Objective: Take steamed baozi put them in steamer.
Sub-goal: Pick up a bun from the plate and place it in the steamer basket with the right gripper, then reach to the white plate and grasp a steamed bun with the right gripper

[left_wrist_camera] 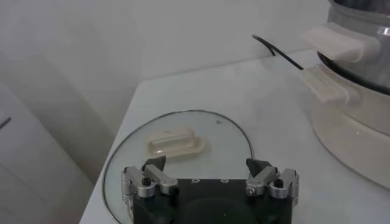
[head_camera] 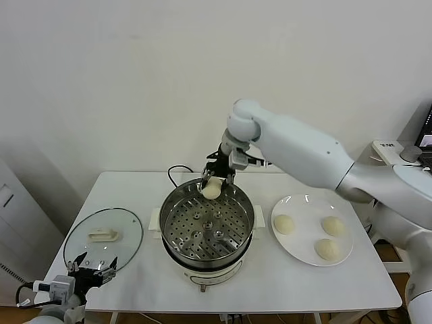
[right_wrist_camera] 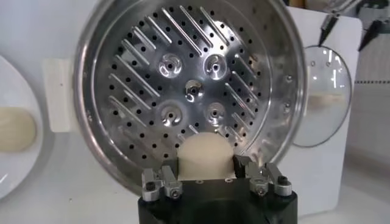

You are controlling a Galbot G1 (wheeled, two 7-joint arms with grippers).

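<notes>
Holding status: right gripper [head_camera: 214,181] is closed on one steamed baozi [right_wrist_camera: 206,154], its fingers pressed against either side of the bun.
Position of held bun: above the far rim of the steamer [head_camera: 206,226], over the perforated tray [right_wrist_camera: 189,91], not yet resting on it.
Steamer contents: tray appears bare of buns; none seated inside.
Remaining buns: three lie on the white plate [head_camera: 307,253], just beside the steamer on the robot's right, set apart from one another.
Left gripper [left_wrist_camera: 210,176]: parked low at the near left corner of the table [head_camera: 135,185], jaws spread wide, nothing between them, hanging over the glass lid [left_wrist_camera: 231,143].
Risk one: releasing so near the rim could let the bun strike the steel wall and tip, or land against the side rather than flat on the tray.
Risk two: soft dough may cling to a finger and lift away when the jaws part, or dent under the squeeze.
Risk three: a bun set near the middle would crowd the three yet to come.
Obscured: the bun's underside and its height above the tray cannot be judged; the wrist housing covers its near half.
Cut off: steamer base partly out of the left wrist view; plate only partly in the right wrist view.
</notes>
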